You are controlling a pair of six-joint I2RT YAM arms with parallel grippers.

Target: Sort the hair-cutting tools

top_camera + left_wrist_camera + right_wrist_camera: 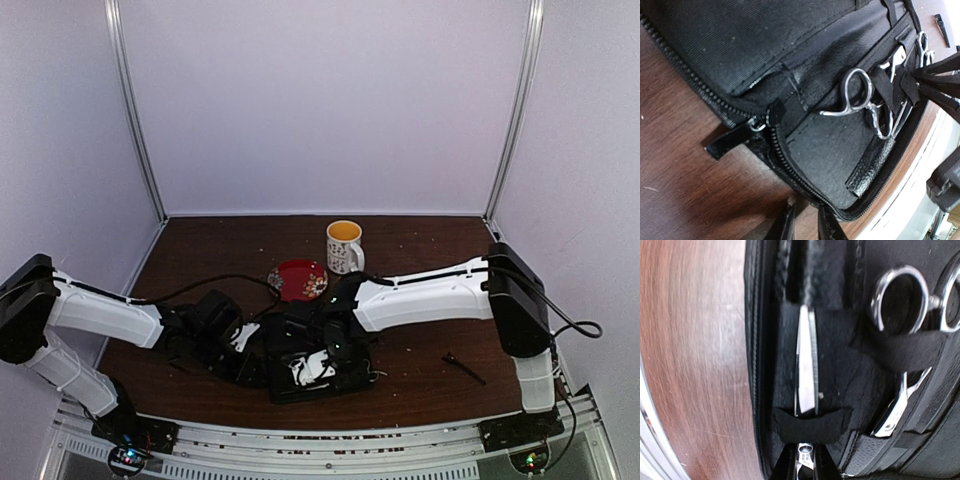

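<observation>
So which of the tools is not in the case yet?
The thin black clip, lying alone on the table right of the black case; the silver scissors sit tucked inside it.

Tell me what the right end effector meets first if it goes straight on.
Most likely the black strap of the case, right in front of the right end effector and over the scissors it seems to grip.

The zip case (740, 45) is matt black cloth with a coarse weave; its zip pull (727, 141) is glossy. The scissors (805, 360) are polished bright metal. The strap (812, 425) looks soft, fuzzy, matt. The table (695, 365) is smooth dark wood, faintly shiny.
</observation>
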